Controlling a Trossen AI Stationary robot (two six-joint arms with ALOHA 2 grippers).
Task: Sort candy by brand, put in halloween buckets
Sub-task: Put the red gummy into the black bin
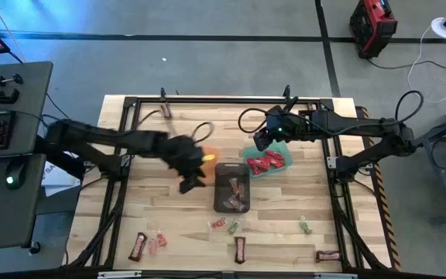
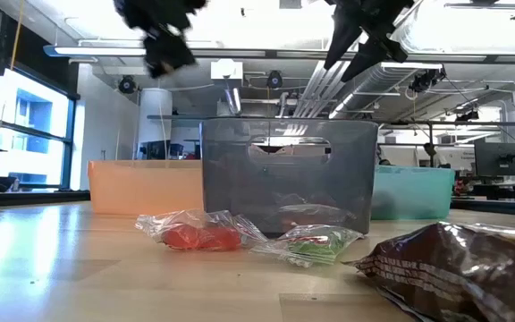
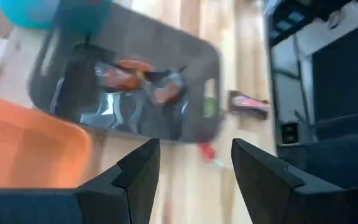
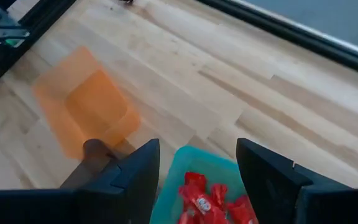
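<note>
Three buckets stand mid-table: a translucent orange one (image 1: 207, 157), a dark grey rectangular one (image 1: 231, 187) holding clear-wrapped reddish-orange candies, and a green-blue one (image 1: 269, 161) holding red-wrapped candies (image 4: 207, 199). My left gripper (image 1: 191, 184) hangs open and empty above the table between the orange and dark buckets, and also shows in its wrist view (image 3: 194, 168). My right gripper (image 1: 262, 142) is open and empty above the far left corner of the green-blue bucket, and also shows in its wrist view (image 4: 197, 168). Loose candies lie near the front edge.
Loose on the table's near part lie brown bars (image 1: 137, 246) (image 1: 241, 249) (image 1: 327, 256), a pink piece (image 1: 157, 244), red and green pieces (image 1: 227, 225) and a green piece (image 1: 306, 225). A black frame (image 1: 130, 105) runs round the table. The left arm partly covers the orange bucket from above.
</note>
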